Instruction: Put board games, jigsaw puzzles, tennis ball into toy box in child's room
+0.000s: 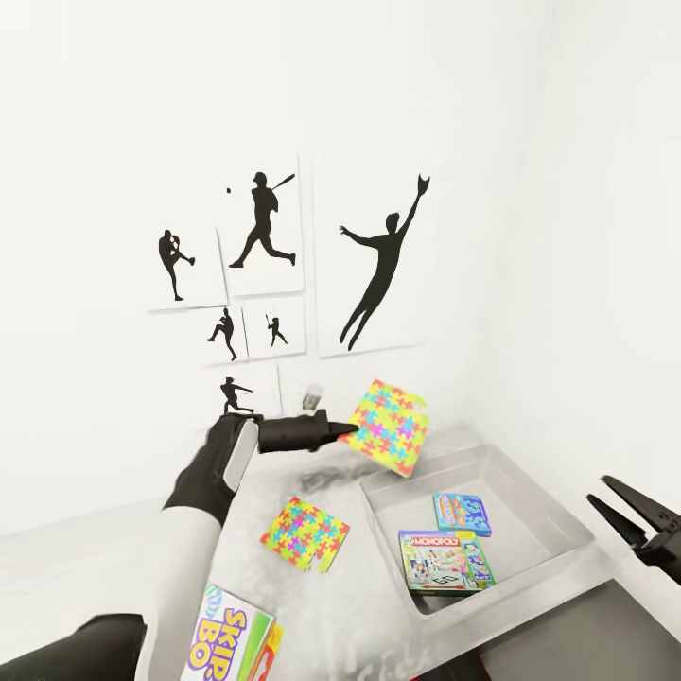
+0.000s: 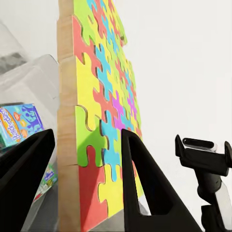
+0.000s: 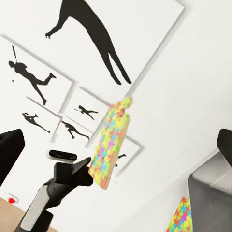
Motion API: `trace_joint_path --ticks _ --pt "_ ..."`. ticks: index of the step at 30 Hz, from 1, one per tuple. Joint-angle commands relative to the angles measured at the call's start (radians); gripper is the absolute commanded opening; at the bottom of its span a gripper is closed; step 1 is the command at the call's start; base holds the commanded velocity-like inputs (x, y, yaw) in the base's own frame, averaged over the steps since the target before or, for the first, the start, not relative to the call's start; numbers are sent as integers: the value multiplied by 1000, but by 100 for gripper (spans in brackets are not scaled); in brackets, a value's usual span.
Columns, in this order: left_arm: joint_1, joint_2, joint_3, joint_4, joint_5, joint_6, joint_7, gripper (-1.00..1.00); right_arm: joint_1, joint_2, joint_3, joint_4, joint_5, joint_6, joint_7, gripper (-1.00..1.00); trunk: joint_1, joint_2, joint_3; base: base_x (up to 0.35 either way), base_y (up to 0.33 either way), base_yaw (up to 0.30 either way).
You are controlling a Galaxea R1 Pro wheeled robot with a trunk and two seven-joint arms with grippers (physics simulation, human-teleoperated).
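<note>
Puzzle (image 1: 390, 427) tilted on edge in left gripper (image 1: 342, 434), above toy box (image 1: 530, 492).

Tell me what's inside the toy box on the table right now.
Inside the toy box lie two board games: the Monopoly box and a smaller blue-teal box. The left gripper holds a jigsaw puzzle above its far left corner, hiding a little of the floor.

My left arm reaches toward twelve o'clock, its left gripper (image 1: 342, 434) clamped on a jigsaw puzzle. My right gripper (image 1: 624, 511) sits at four o'clock, fingers spread.
</note>
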Motion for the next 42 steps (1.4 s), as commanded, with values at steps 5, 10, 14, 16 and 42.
trace_joint_path --ticks 5,10,14,16,42 --pt "-2 -1 -91 4 -3 3 2 -100 0 1 -15 2 6 4 19 100 0 -1 -1 0 0 0" --pt "-2 -1 -130 38 -4 1 4 -100 0 7 -19 3 5 4 22 100 0 -1 -1 0 0 0" --pt "-2 -1 -160 45 -2 1 3 -100 0 9 -20 3 5 4 22 100 0 -1 -1 0 0 0" --pt "-2 -1 -180 47 -1 0 3 -100 0 10 -20 3 5 4 22 100 0 -1 -1 0 0 0" --pt "-2 -1 -516 67 440 -130 224 -100 0 13 -17 1 5 4 22 100 0 -1 -1 0 0 0"
